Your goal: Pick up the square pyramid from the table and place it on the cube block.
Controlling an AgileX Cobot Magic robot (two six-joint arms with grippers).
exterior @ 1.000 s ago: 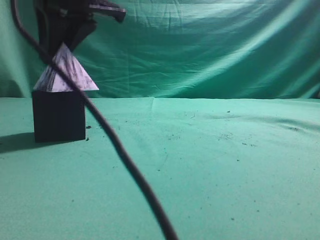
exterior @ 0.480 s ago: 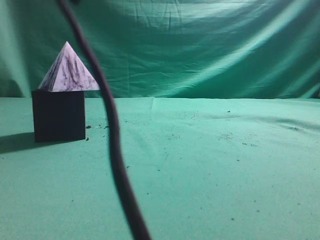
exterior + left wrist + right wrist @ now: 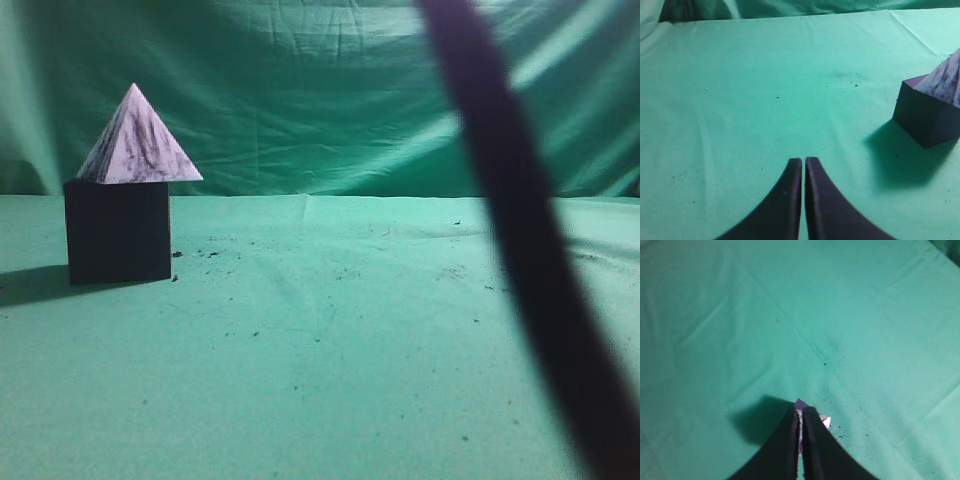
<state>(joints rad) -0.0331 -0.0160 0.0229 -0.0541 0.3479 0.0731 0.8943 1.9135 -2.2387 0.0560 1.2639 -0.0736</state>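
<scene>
The marbled white square pyramid (image 3: pixel 137 142) stands upright on the black cube block (image 3: pixel 118 232) at the left of the exterior view, with no gripper touching it. In the left wrist view the cube (image 3: pixel 927 116) and the pyramid (image 3: pixel 947 80) are at the right edge. My left gripper (image 3: pixel 803 161) is shut and empty, low over the cloth and well to their left. My right gripper (image 3: pixel 801 411) is shut and empty, high above the stack. A corner of the pyramid (image 3: pixel 826 421) and a corner of the cube (image 3: pixel 800 403) show far below behind its fingertips.
A green cloth (image 3: pixel 380 330) covers the table and hangs as a backdrop. A thick dark cable (image 3: pixel 520 240), blurred and close to the camera, crosses the right side of the exterior view from top to bottom. Small dark specks lie on the cloth.
The right gripper, which was above the pyramid's tip, has risen out of the exterior view. The cable has swung from the left to the right. The pyramid stays on the cube.
</scene>
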